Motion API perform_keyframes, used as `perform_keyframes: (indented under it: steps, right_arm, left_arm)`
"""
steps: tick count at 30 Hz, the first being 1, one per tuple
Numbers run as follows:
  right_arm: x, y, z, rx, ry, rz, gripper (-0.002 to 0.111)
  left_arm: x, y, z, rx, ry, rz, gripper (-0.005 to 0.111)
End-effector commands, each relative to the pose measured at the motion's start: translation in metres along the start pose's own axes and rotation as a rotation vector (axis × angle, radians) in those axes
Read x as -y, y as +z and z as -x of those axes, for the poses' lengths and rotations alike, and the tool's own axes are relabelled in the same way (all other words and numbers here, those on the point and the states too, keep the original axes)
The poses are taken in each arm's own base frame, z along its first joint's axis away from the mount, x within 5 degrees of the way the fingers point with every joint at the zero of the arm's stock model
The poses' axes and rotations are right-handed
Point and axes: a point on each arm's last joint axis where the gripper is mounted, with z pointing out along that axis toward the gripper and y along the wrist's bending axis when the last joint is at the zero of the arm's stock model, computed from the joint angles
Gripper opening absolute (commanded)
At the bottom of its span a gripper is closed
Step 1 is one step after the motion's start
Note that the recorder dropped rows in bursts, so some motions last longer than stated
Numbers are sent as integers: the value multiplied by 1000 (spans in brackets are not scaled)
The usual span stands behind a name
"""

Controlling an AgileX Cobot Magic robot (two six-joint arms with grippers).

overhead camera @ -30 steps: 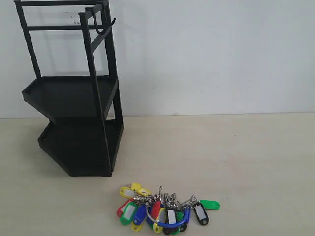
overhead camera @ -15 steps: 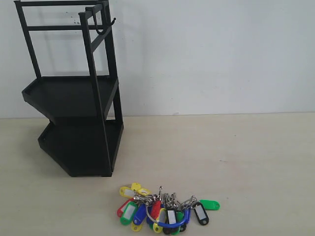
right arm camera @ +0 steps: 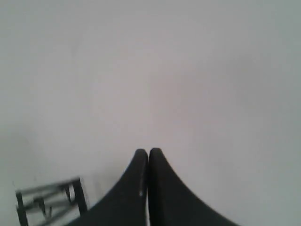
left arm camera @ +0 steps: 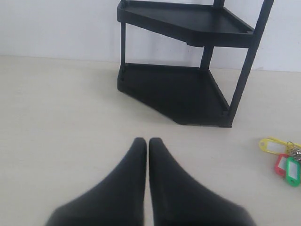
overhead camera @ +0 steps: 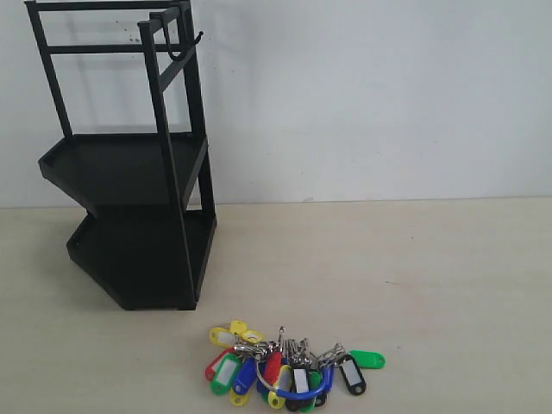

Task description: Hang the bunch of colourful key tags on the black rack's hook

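The colourful key tag bunch [overhead camera: 285, 366] lies flat on the table near the front edge, its blue loop among the tags; a few of its tags [left arm camera: 282, 157] show at the edge of the left wrist view. The black rack [overhead camera: 129, 164] stands at the back left, and its hook [overhead camera: 188, 45] sticks out from the top corner bar. The rack's two trays [left arm camera: 188, 52] fill the far part of the left wrist view. My left gripper [left arm camera: 148, 141] is shut and empty above bare table. My right gripper [right arm camera: 148, 151] is shut, facing the white wall. Neither gripper appears in the exterior view.
A white wall [overhead camera: 388, 95] runs behind the beige table [overhead camera: 414, 276]. The rack's top corner [right arm camera: 51, 200] shows small and blurred at the edge of the right wrist view.
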Motion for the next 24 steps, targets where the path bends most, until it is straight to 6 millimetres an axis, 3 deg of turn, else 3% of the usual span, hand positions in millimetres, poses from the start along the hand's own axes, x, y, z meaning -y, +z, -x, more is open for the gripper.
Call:
perform_keyframes:
  steps: [1, 5, 12, 19, 24]
  right_arm:
    - [8, 33, -34, -535, 30, -149, 0]
    - [16, 51, -63, -736, 40, -211, 0]
    - [19, 67, -86, -830, 166, -247, 0]
    - [-6, 72, -133, -1181, 141, 63, 0]
    - [-19, 78, -167, -1317, 127, 161, 0]
  left_arm:
    - [0, 0, 1, 11, 8, 1, 4]
    - [0, 0, 1, 11, 8, 1, 4]
    - [0, 0, 1, 11, 8, 1, 4]
    - [0, 0, 1, 11, 8, 1, 4]
    - [0, 0, 1, 11, 8, 1, 4]
